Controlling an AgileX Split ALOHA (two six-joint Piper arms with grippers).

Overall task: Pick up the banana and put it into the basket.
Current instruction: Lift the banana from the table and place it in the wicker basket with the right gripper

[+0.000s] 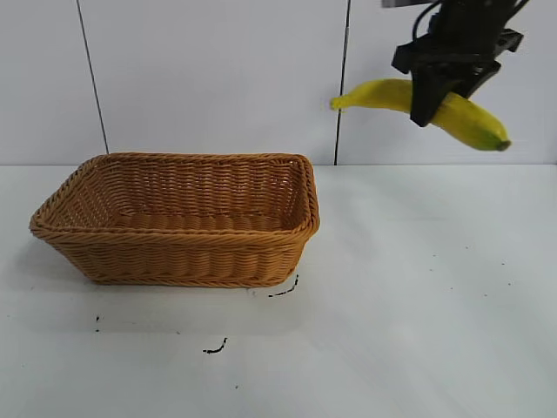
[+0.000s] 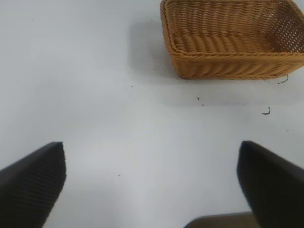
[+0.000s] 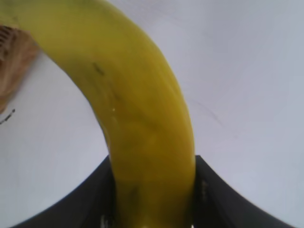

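Exterior view alone shows height — right gripper (image 1: pixel 435 97) clamps banana (image 1: pixel 470 122) aloft.

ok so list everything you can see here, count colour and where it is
banana: 1, bright yellow with a greenish tip and dark end, held in the air well above the table, up and to the right of the basket
basket: 1, tan-orange wicker, standing on the table at exterior-view left, nothing visible inside
table: 1, white, under everything, with a few small dark marks near the basket's front corner
wall panels: white, behind the table, split by dark vertical seams
right gripper: 1, black, high at exterior-view upper right, fingers shut around the banana's middle
left gripper: 1, black, seen only in the left wrist view, over bare table away from the basket, fingers apart and holding nothing
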